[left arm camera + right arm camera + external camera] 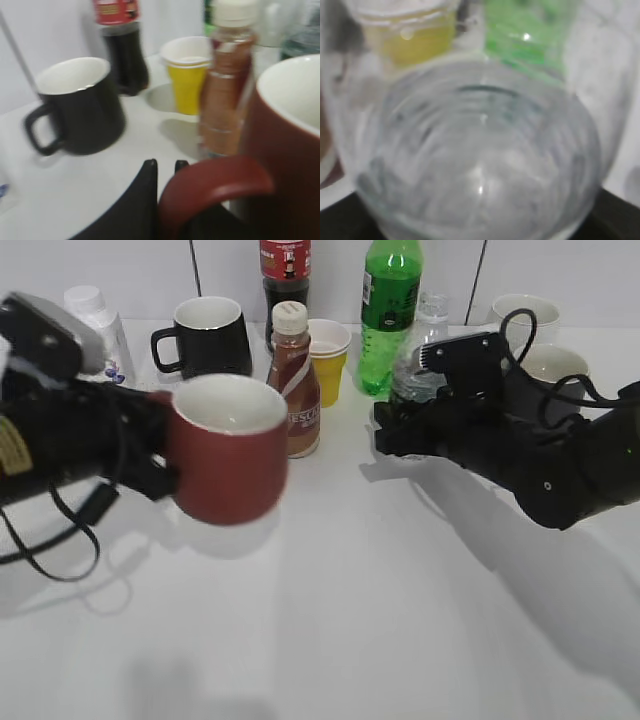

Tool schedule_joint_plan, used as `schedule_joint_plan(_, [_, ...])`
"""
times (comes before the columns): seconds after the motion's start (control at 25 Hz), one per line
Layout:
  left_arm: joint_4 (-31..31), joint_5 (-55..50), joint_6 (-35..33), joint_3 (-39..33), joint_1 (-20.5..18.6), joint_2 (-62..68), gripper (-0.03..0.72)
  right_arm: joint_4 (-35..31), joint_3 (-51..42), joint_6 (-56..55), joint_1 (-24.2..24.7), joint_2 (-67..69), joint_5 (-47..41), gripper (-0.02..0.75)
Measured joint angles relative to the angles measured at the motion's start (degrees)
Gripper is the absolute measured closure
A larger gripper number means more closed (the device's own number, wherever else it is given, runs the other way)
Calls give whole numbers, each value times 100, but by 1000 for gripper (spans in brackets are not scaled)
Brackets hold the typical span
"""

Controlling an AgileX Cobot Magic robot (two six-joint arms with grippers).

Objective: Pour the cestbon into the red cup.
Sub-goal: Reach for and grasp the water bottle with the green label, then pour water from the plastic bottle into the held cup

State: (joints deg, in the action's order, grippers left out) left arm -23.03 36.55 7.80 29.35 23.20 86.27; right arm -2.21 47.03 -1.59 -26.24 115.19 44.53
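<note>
My left gripper is shut on the loop handle of the red cup and holds it upright above the table at the left. In the left wrist view the jaws pinch the handle, with the cup body to the right. The cestbon is a clear capless bottle standing at the back right; its lower part is hidden behind my right gripper. The bottle fills the right wrist view between the jaws, and the fingertips are hidden.
A black mug, a brown Nescafe bottle, stacked yellow cups, a tall green soda bottle and a cola bottle stand along the back. White cups are at the back right, a white jar at the back left.
</note>
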Motion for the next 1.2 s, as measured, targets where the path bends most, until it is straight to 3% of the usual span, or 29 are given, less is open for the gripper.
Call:
schedule_joint_plan(0.32, [-3,6,6,0,801,182,625,-348,-387,1194,0,-488,247,259])
schedule_joint_plan(0.44, [54,226,6,13,832,399,625,-123,-590,2005,0,-806,532,259])
schedule_joint_plan(0.72, [351,287,6,493,832,966,625,1207,-663,2845,0,-897,882,259])
schedule_joint_plan(1.0, [173,323,-60,940,832,1166,625,1295,-663,4416,0,-900,1336,259])
schedule_joint_plan(1.2, [86,181,-541,974,832,1166,625,1302,-663,5163,0,-900,1403,259])
